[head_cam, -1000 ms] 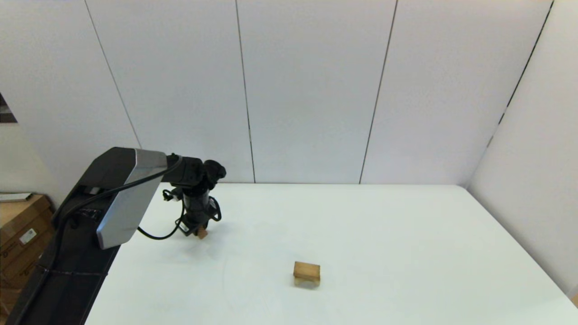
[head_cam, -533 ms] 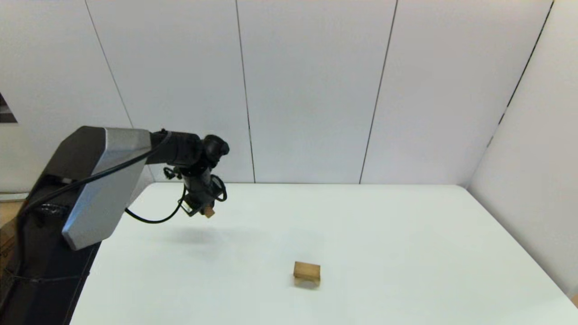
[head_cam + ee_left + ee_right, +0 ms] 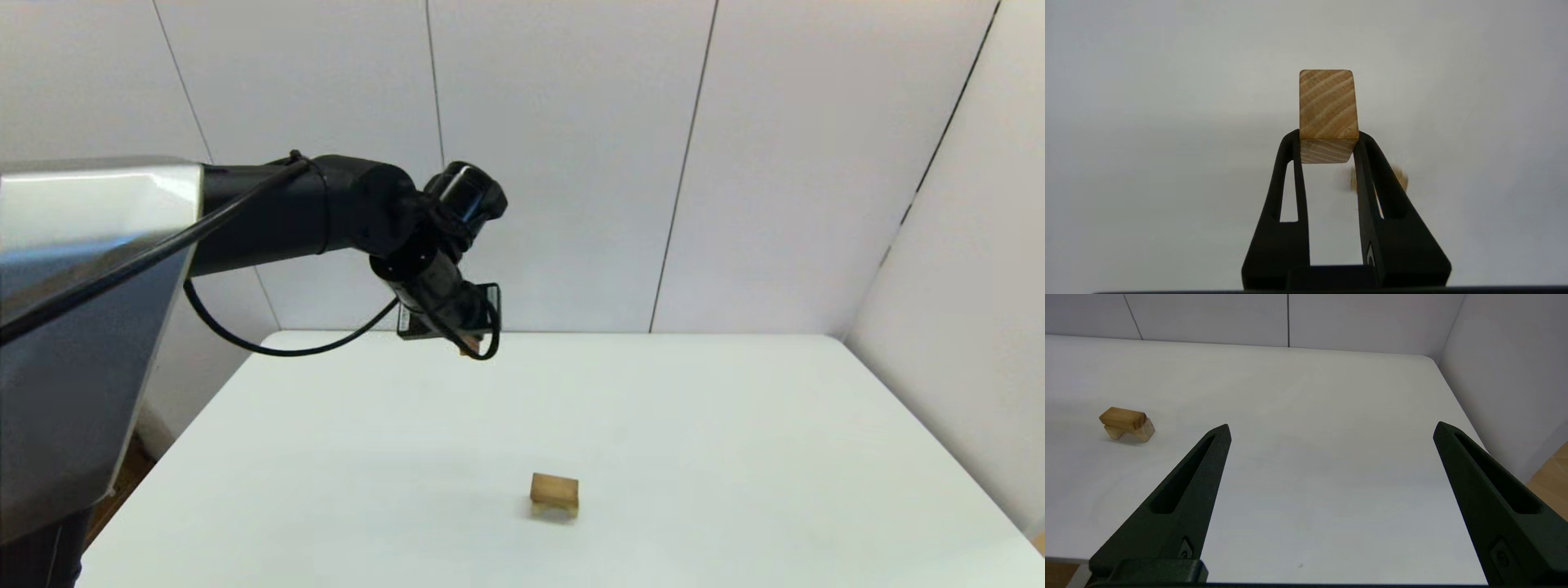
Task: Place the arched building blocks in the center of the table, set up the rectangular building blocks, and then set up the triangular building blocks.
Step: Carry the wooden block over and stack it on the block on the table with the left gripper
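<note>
My left gripper (image 3: 469, 346) hangs high over the far middle of the table (image 3: 735, 425), shut on a small light-wood block (image 3: 1327, 104), seemingly the triangular one, held at the fingertips (image 3: 1290, 143). In the head view only a sliver of that block (image 3: 468, 348) shows. The arched block (image 3: 555, 510) stands on its legs near the table's centre front, with the rectangular block (image 3: 554, 488) lying flat on top of it. The right wrist view shows the same stack, the rectangular block (image 3: 1122, 417) over the arch (image 3: 1143, 433). My right gripper (image 3: 1331, 428) is open and empty, high over the table's near right.
White wall panels (image 3: 571, 163) close off the table's far and right sides. The table's rounded far-right corner (image 3: 1429, 357) shows in the right wrist view. A blurred brown patch (image 3: 1401, 179) lies on the table below the left gripper.
The left arm has lifted the small block off the far-left of the table, risen high and swung right toward the middle. The stack has stayed put.
</note>
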